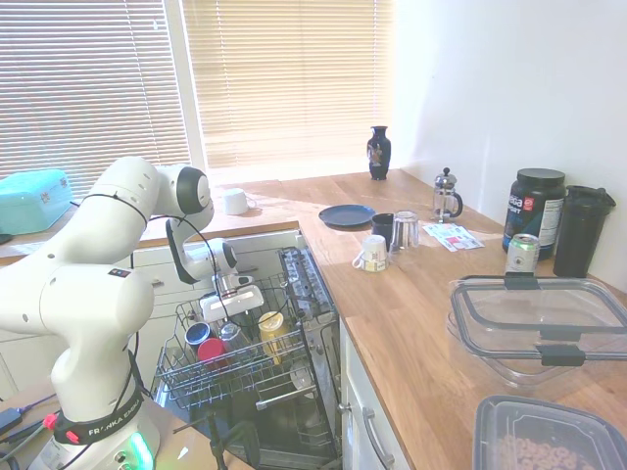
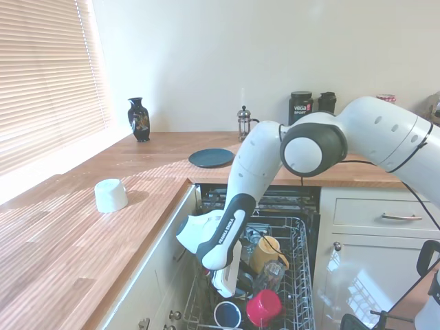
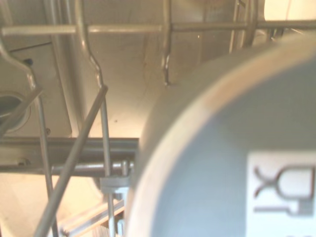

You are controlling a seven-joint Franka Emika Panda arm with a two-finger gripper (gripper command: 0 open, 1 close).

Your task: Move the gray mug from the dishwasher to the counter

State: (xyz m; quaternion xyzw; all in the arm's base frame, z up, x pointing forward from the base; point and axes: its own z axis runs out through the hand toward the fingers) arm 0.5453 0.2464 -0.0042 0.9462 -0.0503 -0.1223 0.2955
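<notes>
Reaching down into the dishwasher (image 1: pixel 294 392) rack (image 1: pixel 245 367): end effector (image 1: pixel 231 305) sits low among the cups, arm coming in from the left in first exterior view. Finger state: cannot tell, hidden behind the wrist body and rack contents in both exterior views.

Left to right in first exterior view:
- teal box (image 1: pixel 32 199) on the far bench by the window
- white mug (image 1: pixel 235 202) on the bench (image 1: pixel 411 323) near the window
- rack pulled out over the dropped door, holding a blue cup (image 1: pixel 197 334), red cup (image 1: pixel 211 350), clear glass (image 1: pixel 232 336), yellow cup (image 1: pixel 271 331)
- dark plate (image 1: pixel 346 215), dark vase (image 1: pixel 379 153), white patterned mug (image 1: pixel 372 254), black mug (image 1: pixel 383 229), glass (image 1: pixel 406 231), French press (image 1: pixel 447 196)
- can (image 1: pixel 521 255), black tub (image 1: pixel 535 211), black shaker (image 1: pixel 582 231), clear lidded container (image 1: pixel 537 328) at the near right

Gray mug (image 3: pixel 232 163): fills the right half of wrist view, blurred, pale blue-gray curved wall with a white label, rack wires just beside and behind it. So directly in front of the wrist camera, very close to the end effector, down in the rack. Not clearly separable in either exterior view, blocked by the end effector. Contact or grip on it: cannot tell.

Second exterior view: end effector (image 2: pixel 227 285) down between the rack side and the yellow cup (image 2: pixel 265 253), red cup (image 2: pixel 263 307) and blue cup (image 2: pixel 227 314) just below it.
</notes>
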